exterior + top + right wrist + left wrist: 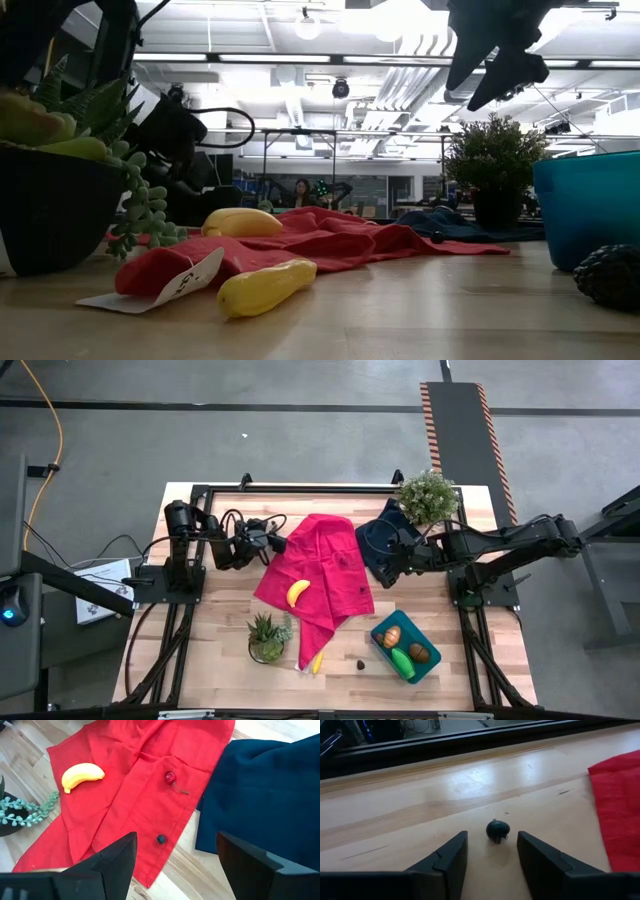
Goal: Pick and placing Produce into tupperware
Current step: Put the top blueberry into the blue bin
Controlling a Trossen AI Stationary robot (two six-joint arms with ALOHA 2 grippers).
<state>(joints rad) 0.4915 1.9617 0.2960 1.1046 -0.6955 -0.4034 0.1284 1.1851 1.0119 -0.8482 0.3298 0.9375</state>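
1. Nearest the lower edge of the high view, a yellow banana [317, 662] lies at the tip of the red cloth [325, 560], with its white tag [160, 287] showing in the low view; a small dark piece [359, 662] sits on the bare table [215, 660] just right of it.
2. Lower right, the teal tupperware [432, 665] holds an orange piece [391, 637], a green piece [402, 662] and a brown piece [419, 652].
3. Lower left of centre stands a succulent in a dark pot [266, 637].
4. In the middle, a second banana [297, 592] rests on the red cloth.
5. My left fingers [272, 542] sit at the left-centre of the high view, just beside the cloth's upper left edge. They are released and apart, holding nothing; in my left wrist view a small dark round thing [497, 830] lies on the wood between the tips, touching neither.
6. My right fingers [396, 556] hover right of centre over the navy cloth [380, 540], spread wide and empty. In my right wrist view a red cherry [170, 777] and a dark berry [161, 839] lie on the red cloth.
7. Farthest, at the upper right of the table, stands a leafy potted plant [427, 496].
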